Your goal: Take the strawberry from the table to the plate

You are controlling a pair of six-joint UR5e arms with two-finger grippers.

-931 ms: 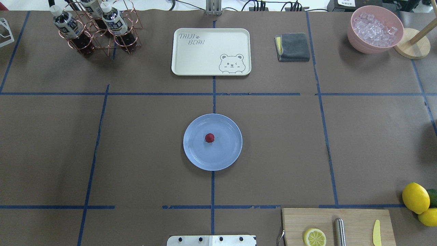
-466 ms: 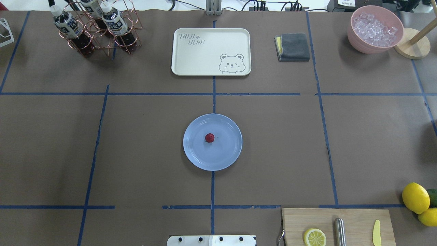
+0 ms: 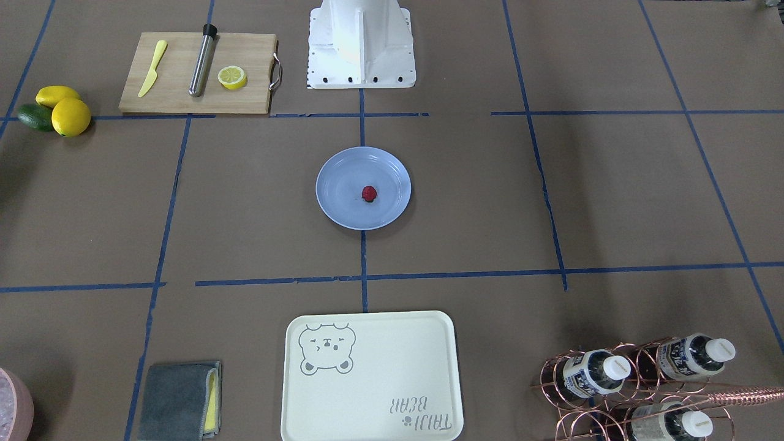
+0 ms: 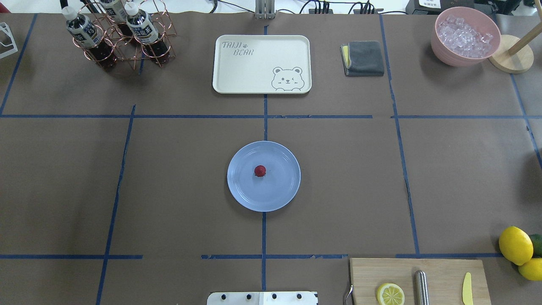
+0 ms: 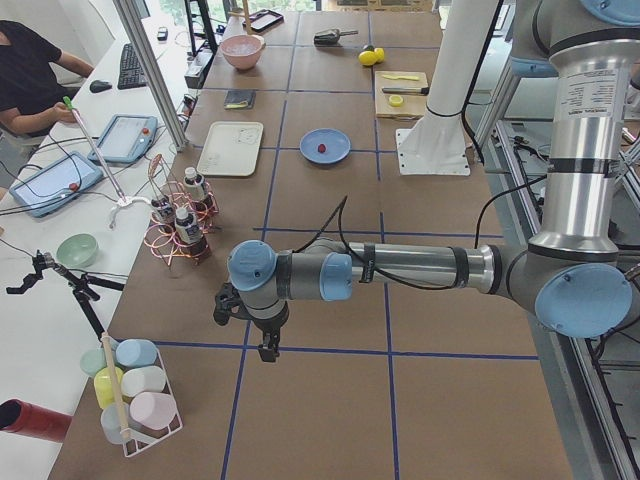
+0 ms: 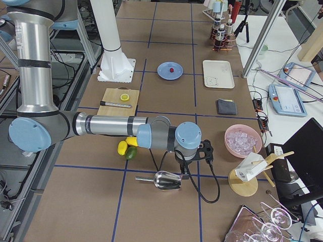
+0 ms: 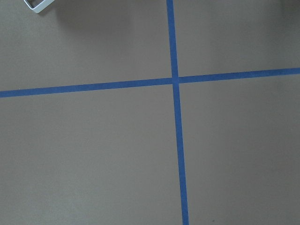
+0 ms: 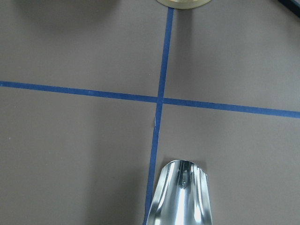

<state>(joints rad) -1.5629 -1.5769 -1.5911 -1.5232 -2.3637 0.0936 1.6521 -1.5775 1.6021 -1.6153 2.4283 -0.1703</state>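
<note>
Resting near the middle of one light-blue plate (image 4: 279,192) is a single strawberry (image 4: 260,171); the plate sits on the brown counter (image 4: 178,182), over its central blue tape line. Beyond it, one cream tray (image 4: 254,67) reads "TAIJI BEAR" beside a bear drawing. Three labelled bottles (image 4: 144,27) stand in a copper wire rack (image 4: 123,42), their print too small to read. Two whole lemons (image 4: 515,245) lie near a cutting board (image 4: 440,275) that carries one lemon half (image 4: 390,294). The left pincer (image 5: 268,352) hangs over bare counter. The right pincer (image 6: 185,176) is high above the counter, near one metal scoop (image 6: 164,180). Whether either is wide or narrow cannot be told.
</note>
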